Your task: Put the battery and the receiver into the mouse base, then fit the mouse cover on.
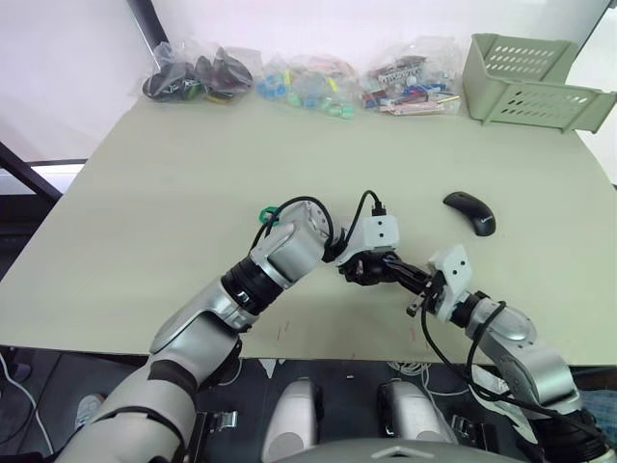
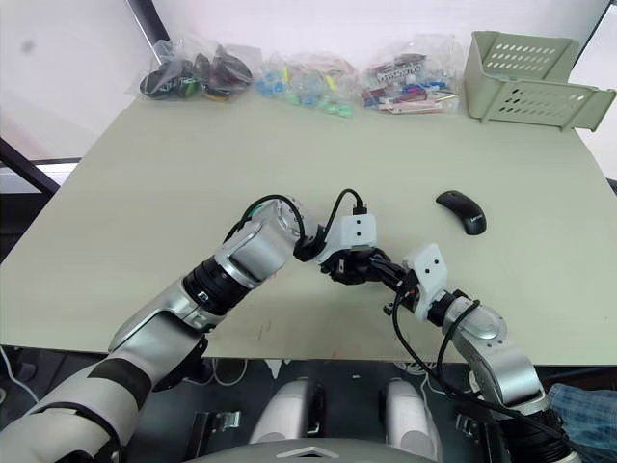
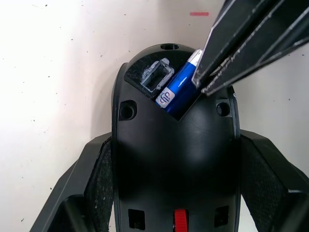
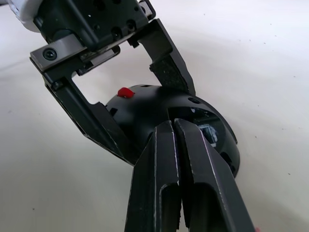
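The black mouse base (image 3: 169,159) lies on the table, and my left gripper (image 1: 364,271) is shut on its two sides. A blue battery (image 3: 176,92) with a silvery end rests slanted in the base's open compartment. My right gripper (image 4: 174,124) is shut, fingers pressed together, and its tips touch the battery's silvery end (image 3: 195,60). A red patch (image 4: 125,92) marks the base's far end. The glossy black mouse cover (image 1: 469,212) lies by itself on the table, to the right of and beyond both grippers. The receiver is out of view.
A pale green basket (image 1: 530,82) stands at the far right corner. Clear bags of small parts (image 1: 308,85) line the far edge. A small green item (image 1: 268,214) pokes out beside my left forearm. The table's front edge (image 1: 318,355) runs just below both arms.
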{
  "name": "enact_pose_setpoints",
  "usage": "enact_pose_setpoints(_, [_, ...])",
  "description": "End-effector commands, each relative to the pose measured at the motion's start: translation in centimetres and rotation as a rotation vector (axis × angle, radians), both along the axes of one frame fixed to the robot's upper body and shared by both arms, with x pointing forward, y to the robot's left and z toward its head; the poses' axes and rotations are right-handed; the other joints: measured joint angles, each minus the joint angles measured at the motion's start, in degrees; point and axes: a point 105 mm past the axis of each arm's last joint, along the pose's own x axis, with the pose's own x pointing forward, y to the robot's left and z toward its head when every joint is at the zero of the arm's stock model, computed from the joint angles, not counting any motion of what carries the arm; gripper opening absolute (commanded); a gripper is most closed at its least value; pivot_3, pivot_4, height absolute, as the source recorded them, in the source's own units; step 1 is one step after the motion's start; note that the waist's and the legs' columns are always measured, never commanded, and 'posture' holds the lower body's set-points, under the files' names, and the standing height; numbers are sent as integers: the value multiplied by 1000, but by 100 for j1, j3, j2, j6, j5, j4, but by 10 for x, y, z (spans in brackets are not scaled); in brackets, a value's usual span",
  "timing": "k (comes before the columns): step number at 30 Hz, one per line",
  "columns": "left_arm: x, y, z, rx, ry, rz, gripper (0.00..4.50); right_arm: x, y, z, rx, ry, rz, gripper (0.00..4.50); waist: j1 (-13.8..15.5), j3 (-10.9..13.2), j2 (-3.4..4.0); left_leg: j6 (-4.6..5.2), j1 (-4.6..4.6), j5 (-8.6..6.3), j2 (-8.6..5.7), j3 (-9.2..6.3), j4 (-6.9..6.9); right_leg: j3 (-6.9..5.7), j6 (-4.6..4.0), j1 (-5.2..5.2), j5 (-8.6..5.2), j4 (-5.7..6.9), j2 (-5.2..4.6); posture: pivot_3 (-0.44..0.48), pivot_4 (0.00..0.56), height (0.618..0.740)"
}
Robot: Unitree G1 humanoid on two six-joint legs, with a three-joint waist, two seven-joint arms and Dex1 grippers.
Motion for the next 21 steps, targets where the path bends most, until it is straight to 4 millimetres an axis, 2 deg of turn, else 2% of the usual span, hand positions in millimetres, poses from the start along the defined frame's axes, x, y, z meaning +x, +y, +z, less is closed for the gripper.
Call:
enact_pose_setpoints(1, [-5,2,-21,50,38,14,2956,-4,-4,-34,22,149,-34,76,-5,-4,-1,0,2,0,0,0,0,0,-1,1,0,2,0,0,150,740])
enact_pose_setpoints(3, [-5,1,-21,49,38,14,2956,-5,-2,-45,54,208,-45,76,-15,-6,-3,0,18,0,1,-1,1,1,-7,16,-5,1,1,0,150,740])
enact_pose_setpoints(7, [-4,1,-22,50,39,14,2956,-3,0,-53,92,246,-61,76,-33,-5,-6,0,89,0,6,0,-5,7,-3,74,-19,-1,1,0,150,740])
enact_pose_setpoints(14, [-4,0,-22,49,41,13,2956,11,-11,-46,164,259,-139,76,-43,-7,-6,0,111,0,12,-1,-5,10,-4,93,-18,1,0,0,150,740])
enact_pose_setpoints(21, [-4,1,-24,49,45,18,2956,16,-16,-37,220,259,-178,76,-42,-7,-6,0,111,0,18,0,-5,13,-4,93,-17,1,-3,0,150,740])
